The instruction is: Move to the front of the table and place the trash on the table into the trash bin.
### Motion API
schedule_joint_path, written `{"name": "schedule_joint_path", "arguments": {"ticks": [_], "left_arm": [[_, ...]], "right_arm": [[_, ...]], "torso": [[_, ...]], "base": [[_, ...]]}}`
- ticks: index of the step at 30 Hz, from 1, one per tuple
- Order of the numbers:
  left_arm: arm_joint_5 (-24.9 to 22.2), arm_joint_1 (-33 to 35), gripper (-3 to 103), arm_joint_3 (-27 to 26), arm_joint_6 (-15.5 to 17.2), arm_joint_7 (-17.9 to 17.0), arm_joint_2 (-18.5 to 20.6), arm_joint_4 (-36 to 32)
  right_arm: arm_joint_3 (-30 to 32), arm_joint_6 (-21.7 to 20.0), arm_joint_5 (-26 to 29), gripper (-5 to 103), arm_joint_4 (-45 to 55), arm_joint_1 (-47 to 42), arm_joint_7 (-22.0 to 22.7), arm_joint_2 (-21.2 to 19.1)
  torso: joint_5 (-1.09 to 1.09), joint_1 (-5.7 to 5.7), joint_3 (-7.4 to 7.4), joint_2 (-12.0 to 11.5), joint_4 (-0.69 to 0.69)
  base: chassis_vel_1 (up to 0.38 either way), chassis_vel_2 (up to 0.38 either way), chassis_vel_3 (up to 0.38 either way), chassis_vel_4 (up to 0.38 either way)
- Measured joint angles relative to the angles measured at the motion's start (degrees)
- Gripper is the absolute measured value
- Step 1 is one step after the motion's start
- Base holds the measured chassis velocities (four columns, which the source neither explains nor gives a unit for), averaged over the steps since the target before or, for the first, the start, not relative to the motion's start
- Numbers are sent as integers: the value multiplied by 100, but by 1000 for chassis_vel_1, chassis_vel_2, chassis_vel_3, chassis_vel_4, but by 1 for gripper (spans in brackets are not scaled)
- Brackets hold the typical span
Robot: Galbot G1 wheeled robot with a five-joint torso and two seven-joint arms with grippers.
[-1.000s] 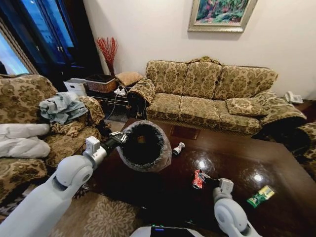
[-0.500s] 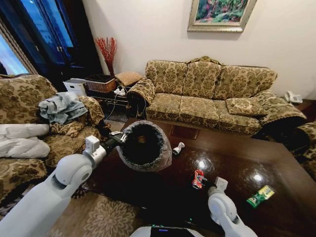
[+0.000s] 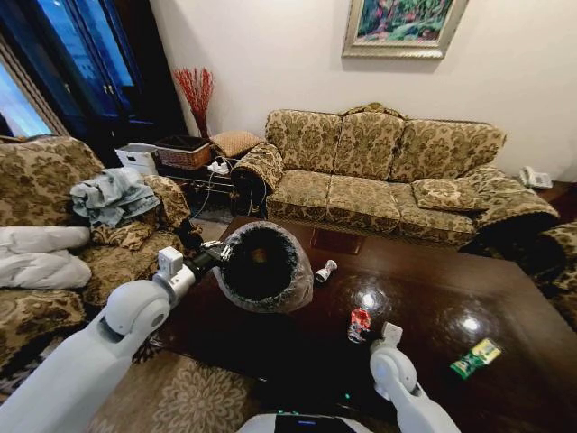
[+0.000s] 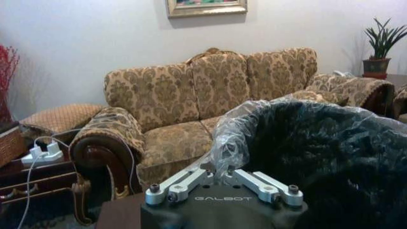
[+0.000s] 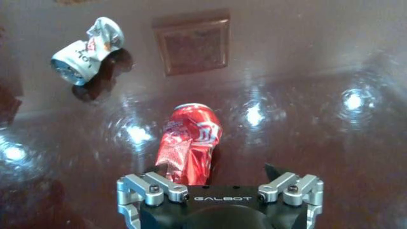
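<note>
The table, dark and glossy, is seen filling the lower right of the head view, with sofas close beyond its edges at 12 and 9 o'clock. The trash bin is held tilted in the air over the table's 9 o'clock edge, its bag-lined mouth turned toward the robot, and the left gripper is pinched on the bagged rim. Compared with a second ago, the right gripper has been lowered, so that the red crushed can is now met at the jaws, which are spread, the can's near end lying beside the left one rather than centred; this is judged to be the closing approach of a grasp not yet made. The can itself has barely been shifted. The silver-grey can is left lying at about 11 o'clock from the red one, just by the bin, and the green wrapper well apart at 3 o'clock. Bare tabletop is left around the red can on all sides, so room for a lift toward the bin is judged ample.
</note>
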Motion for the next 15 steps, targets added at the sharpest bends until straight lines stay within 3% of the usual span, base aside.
{"name": "schedule_joint_path", "arguments": {"ticks": [3,6,7,12,15], "left_arm": [[-38,-8,4,-42,-7,-1,21,-2],[-55,-8,4,-62,-16,0,31,-7],[-61,-7,4,-77,-23,0,35,-9],[-78,0,4,-108,-32,0,47,-21],[-87,11,4,-140,-34,0,47,-43]], "right_arm": [[-65,2,-5,89,-26,49,-15,-13],[-68,25,-9,83,-53,60,-48,-23],[-63,38,-13,72,-58,59,-82,-23],[-46,47,-17,61,-46,33,-136,-6],[-33,73,7,45,-7,17,-160,10]], "torso": [[0,0,0,0,0],[-1,0,0,0,0],[-1,0,-1,1,1],[-1,0,-1,1,1],[0,0,-1,0,0]], "base": [[0,0,0,0],[0,0,0,0],[0,0,0,0],[0,0,0,0],[0,0,0,0]]}}
